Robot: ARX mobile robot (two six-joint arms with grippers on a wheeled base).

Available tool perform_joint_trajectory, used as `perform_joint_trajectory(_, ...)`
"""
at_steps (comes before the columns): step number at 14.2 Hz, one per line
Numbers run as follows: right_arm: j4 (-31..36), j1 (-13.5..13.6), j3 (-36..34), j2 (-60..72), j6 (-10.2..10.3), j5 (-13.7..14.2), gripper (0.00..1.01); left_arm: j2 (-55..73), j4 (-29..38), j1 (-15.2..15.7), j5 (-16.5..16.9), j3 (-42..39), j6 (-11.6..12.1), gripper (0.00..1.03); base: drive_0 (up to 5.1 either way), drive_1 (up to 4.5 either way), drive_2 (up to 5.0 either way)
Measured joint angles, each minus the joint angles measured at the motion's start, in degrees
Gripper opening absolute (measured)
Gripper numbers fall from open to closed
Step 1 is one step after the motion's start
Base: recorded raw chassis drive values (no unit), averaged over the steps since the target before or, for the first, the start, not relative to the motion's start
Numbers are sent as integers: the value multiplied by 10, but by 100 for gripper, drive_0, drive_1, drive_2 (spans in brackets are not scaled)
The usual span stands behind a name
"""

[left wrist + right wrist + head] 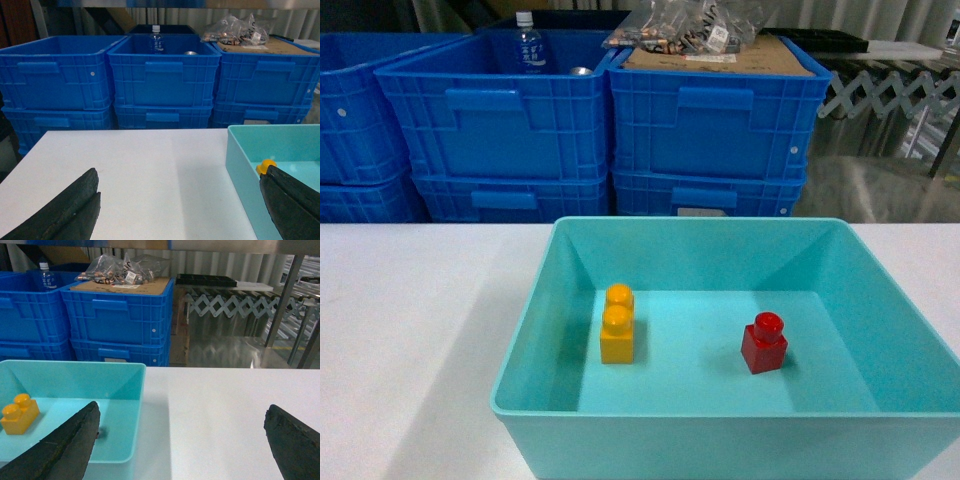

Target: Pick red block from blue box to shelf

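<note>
Red block [764,343]: upright on the floor of the blue box [620,405], right of the orange brick [617,324], apart from it. Box on white table [420,330]. Left claw [180,210] and right claw [182,445]: both spread wide, empty.

Even, soft overhead light; mild blur.

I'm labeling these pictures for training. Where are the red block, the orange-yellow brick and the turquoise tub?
red block [764,346]: head view, on its front face below the stud.
orange-yellow brick [617,341]: head view, on its front face.
turquoise tub [720,440]: head view, on its near outer wall.
</note>
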State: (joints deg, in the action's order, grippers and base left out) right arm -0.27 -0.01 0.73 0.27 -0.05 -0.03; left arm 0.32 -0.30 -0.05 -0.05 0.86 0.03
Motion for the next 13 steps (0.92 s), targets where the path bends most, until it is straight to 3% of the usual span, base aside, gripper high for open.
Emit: perform_joint_trajectory(13, 0, 0, 0, 0, 0, 0, 98, 0, 0, 0, 0, 0, 0, 98, 0, 0, 0)
